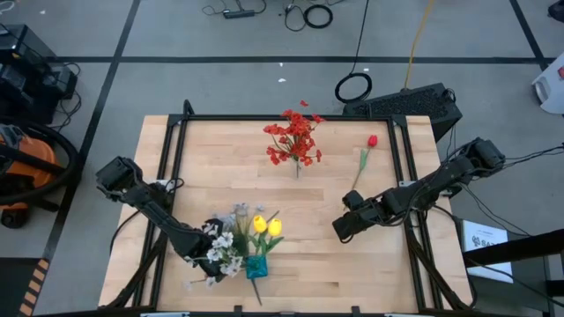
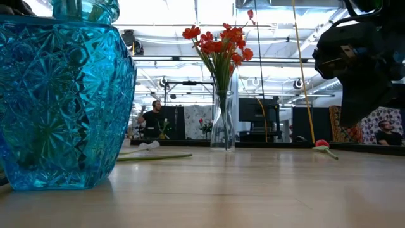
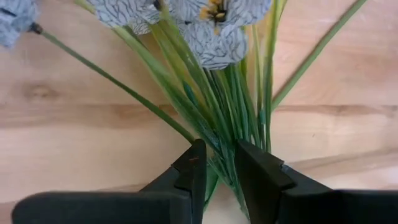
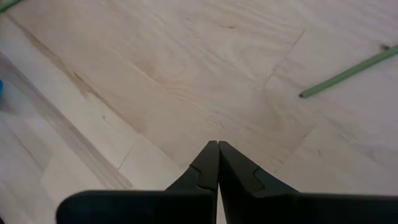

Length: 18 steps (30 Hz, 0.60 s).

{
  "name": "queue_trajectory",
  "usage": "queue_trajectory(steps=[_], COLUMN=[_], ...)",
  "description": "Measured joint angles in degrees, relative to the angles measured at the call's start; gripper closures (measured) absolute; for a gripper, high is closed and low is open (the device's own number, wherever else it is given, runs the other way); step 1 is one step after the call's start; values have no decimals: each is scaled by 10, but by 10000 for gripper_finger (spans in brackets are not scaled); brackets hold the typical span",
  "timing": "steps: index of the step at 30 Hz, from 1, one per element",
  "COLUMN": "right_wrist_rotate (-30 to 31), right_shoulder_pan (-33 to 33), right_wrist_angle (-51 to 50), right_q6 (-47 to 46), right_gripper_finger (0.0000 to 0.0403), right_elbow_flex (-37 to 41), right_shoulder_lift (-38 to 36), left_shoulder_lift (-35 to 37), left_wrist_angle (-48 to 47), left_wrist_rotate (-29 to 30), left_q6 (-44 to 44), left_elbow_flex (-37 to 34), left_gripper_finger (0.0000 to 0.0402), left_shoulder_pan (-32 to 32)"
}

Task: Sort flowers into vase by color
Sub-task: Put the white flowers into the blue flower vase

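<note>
A pale white-lavender spray fans out beside a blue cut-glass vase that holds yellow tulip buds, near the table's front edge. My left gripper is closing on the spray's green stems. Red clustered sprays stand in a clear glass vase at the far middle. A single red bud lies on the table at the far right, its stem pointing toward the near edge. My right gripper hangs shut over bare wood, right of the tulips, holding nothing. My left gripper has the spray's bundle of stems between its two fingers, where the stems gather below the blooms. The fingers slant down from the table's left side. The stems fan out ahead of the fingertips toward the blooms. Whether the spray rests on the table I cannot tell.
A loose green stem lies on the wood left of the clear vase in the low view. Black rails run along the table's sides. Bare wood spreads across the table's middle. People show in the room beyond.
</note>
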<state>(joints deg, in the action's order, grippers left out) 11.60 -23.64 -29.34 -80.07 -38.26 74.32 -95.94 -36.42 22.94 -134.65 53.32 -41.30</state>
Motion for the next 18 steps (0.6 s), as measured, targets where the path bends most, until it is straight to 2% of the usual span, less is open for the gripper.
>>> queue_trajectory(steps=[7,11,18], right_wrist_rotate=[0,0,2], right_shoulder_pan=[0,0,0], right_wrist_angle=[0,1,5], right_q6=[0,0,0], right_gripper_finger=[403,403,403], right_elbow_flex=[0,0,0], right_shoulder_lift=[0,0,0], left_shoulder_lift=[0,-9,-38], left_wrist_angle=[-2,-11,-39], left_wrist_rotate=[1,0,-30], left_q6=[6,61,108], left_elbow_flex=[0,0,0], left_gripper_finger=[311,311,322], left_shoulder_pan=[24,48,90])
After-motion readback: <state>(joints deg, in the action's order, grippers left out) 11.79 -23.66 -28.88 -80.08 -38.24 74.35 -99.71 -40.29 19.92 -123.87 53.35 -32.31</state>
